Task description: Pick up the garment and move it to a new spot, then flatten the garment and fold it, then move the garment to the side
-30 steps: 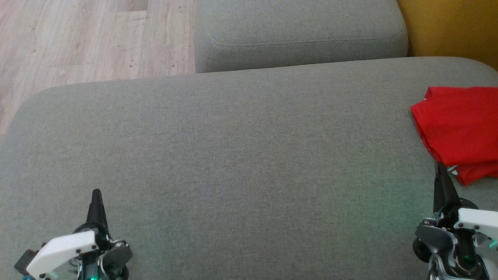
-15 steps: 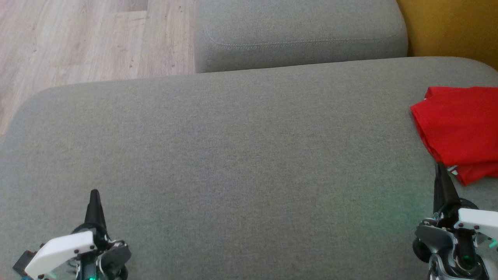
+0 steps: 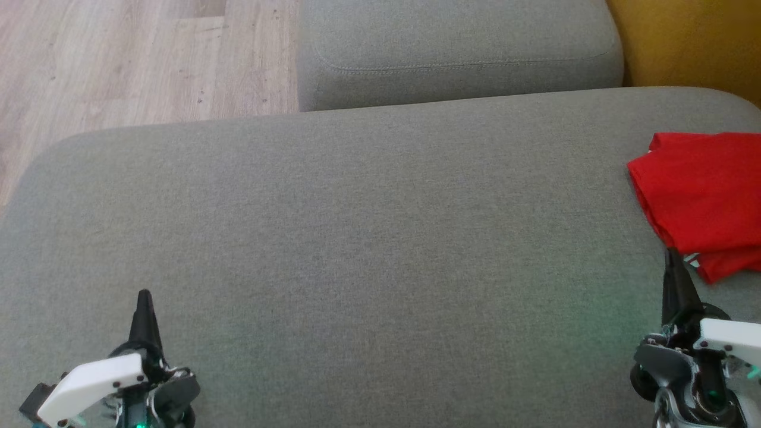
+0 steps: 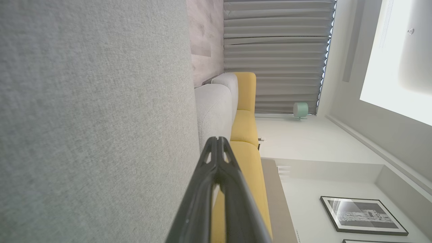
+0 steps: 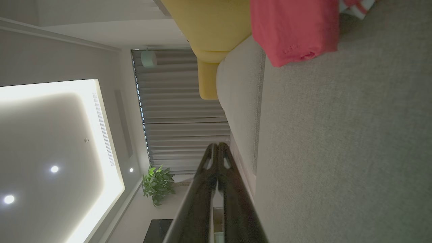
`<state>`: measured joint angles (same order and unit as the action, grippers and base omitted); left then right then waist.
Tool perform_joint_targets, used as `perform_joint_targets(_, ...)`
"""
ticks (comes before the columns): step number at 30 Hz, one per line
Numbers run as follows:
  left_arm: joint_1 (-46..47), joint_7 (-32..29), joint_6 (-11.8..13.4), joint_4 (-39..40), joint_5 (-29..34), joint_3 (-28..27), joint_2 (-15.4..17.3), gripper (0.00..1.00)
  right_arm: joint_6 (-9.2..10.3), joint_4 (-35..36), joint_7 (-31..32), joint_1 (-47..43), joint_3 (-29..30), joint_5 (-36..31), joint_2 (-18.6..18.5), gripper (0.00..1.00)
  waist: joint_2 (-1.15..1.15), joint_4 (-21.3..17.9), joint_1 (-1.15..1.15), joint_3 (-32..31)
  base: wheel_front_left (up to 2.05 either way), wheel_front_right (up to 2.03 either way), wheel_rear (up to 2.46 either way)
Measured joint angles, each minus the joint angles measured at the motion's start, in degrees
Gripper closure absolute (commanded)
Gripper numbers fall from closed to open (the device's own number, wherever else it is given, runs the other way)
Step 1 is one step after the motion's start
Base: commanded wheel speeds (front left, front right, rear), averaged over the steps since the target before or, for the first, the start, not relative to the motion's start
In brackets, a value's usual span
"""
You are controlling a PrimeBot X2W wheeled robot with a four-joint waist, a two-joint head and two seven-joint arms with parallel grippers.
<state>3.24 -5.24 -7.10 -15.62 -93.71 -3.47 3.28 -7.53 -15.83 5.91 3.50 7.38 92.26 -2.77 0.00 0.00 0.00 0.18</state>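
One garment (image 3: 701, 196) lies at the far right of the large grey cushion (image 3: 357, 238), cut by the right edge of the head view; it is red, soft and matte, folded into a flat, roughly four-sided stack of layers with a rounded fold along one side; a small white-striped bit shows at its near corner.

There are two grippers, both pressed together and holding nothing; the left gripper (image 3: 144, 297) stands at the lower left above bare cushion, its two dark fingers meeting in one slim, tapering point; the right gripper (image 3: 672, 255) at the lower right has the same shape, its tip just beside the garment's near corner; in the right wrist view it is apart from the cloth. Each has a white plastic shell and dark metal joints behind the fingers.

Two grey cushions are in view; the large one is broad with rounded corners and a fine woven texture; the smaller cushion (image 3: 458, 53) behind it carries one stitched seam. Pale wood planks make the floor (image 3: 119, 59); yellow upholstery (image 3: 689, 41) fills the upper right corner. The left wrist view adds one pleated grey curtain (image 4: 276, 50) and two framed pictures (image 4: 361, 216); the right wrist view shows one leafy plant (image 5: 157, 184).
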Motion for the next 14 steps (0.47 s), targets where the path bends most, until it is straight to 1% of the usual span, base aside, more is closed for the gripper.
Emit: perform_joint_targets(14,0.0,-0.3,0.0,0.0,0.1,-0.1,-0.1,1.0,0.0,0.0,0.0,0.0,0.1,0.0,0.0,1.0,0.0,0.0,0.0,0.0,0.0,0.0,0.0)
